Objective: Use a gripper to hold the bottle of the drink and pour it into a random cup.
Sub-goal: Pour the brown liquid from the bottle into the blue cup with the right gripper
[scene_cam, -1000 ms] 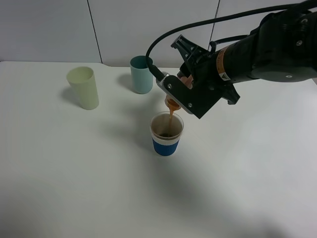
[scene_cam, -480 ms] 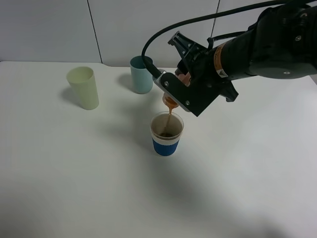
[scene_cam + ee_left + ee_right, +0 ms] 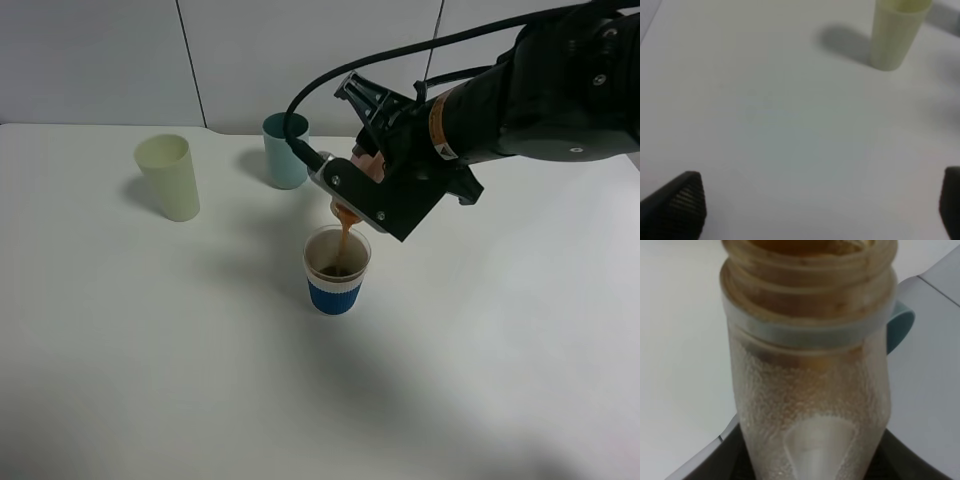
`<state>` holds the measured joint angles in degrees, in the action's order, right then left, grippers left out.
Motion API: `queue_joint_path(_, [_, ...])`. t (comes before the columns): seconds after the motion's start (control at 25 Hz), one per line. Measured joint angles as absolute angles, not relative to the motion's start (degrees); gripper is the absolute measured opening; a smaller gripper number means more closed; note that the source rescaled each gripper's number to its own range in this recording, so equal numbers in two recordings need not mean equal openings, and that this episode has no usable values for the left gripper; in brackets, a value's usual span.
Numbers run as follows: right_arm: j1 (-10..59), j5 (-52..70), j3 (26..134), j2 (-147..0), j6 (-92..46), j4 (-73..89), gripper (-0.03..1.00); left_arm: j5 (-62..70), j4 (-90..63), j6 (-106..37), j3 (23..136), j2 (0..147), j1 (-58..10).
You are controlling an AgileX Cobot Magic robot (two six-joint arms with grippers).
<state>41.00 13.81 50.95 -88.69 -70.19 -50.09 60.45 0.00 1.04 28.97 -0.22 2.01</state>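
Two fingers of the left gripper [image 3: 815, 205] stand spread, well left of the cup [image 3: 337, 270], by the pale yellow-green tumbler [image 3: 168, 177]. Just above the cup's rim the bottle of the drink [image 3: 347, 211] tilts mouth-down, its long axis rising rightward, pinched in the right gripper [image 3: 368, 188].

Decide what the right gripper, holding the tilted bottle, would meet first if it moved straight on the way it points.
Probably the blue-banded cup. The right gripper points downward with the bottle held crosswise, and the poured stream lands inside that cup. Depth is hard to judge from the exterior high view alone.
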Motion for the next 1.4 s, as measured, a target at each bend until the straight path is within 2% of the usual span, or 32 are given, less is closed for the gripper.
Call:
queue_joint_path(1.04, [41.28,13.31,54.29,-88.69,-70.25,-58.0,0.0,60.45,0.0,1.04,28.97,-0.22,2.01])
queue_joint_path(1.4, [41.34,9.62,54.29,-88.69,-70.25,-59.81,0.0,60.45,0.0,1.04,28.97,-0.22,2.01])
